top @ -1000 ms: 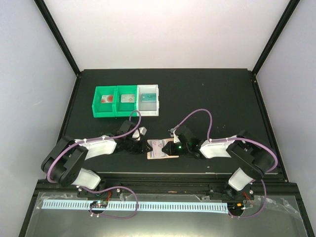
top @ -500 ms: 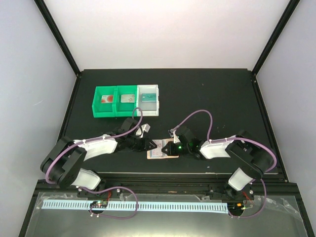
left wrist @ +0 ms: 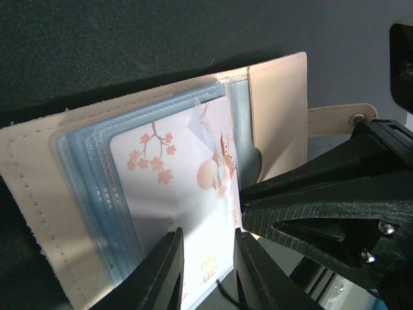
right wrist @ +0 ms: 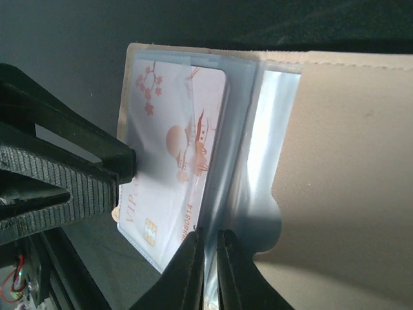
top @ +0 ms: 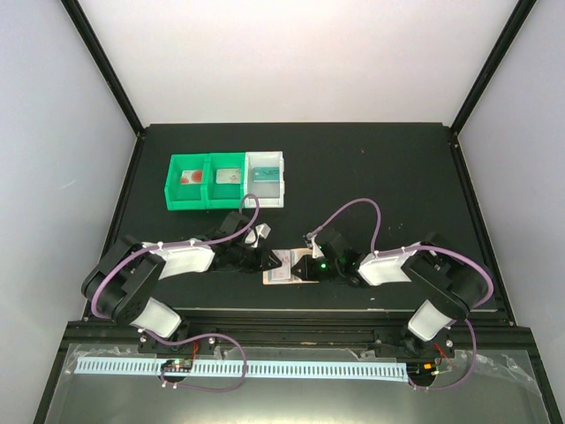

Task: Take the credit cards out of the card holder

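Status: card holder (left wrist: 277, 106) lies open on the worktop (left wrist: 129, 39), right under both hands, which face each other across it. One credit card (left wrist: 171, 194) (white, blossom print) sits in the top clear sleeve (left wrist: 80, 161), just ahead of the left hand's tips and right at the right hand's tips.

Right hand (right wrist: 210, 239): closed to a sliver at the card's long edge. Can't tell if it has card, sleeve film, or both.
Left hand (left wrist: 208, 242): partly open, fingers straddling the card's near end, nothing clamped that I can see.

Risks as I read it:
- If the right hand has film along with the card, a pull drags the whole holder toward it or stretches the sleeve, and the card stays in.
- The left hand isn't visibly pinning the holder. With nothing holding it down, it slides or lifts with the pull.
- The pinch is only on the edge, and slick plastic could slip out mid-pull.
- The tips of the two hands are almost touching, so any sideways correction risks a finger clash.
- The loose flap behind the right hand's tips could fold over and shut on the card.
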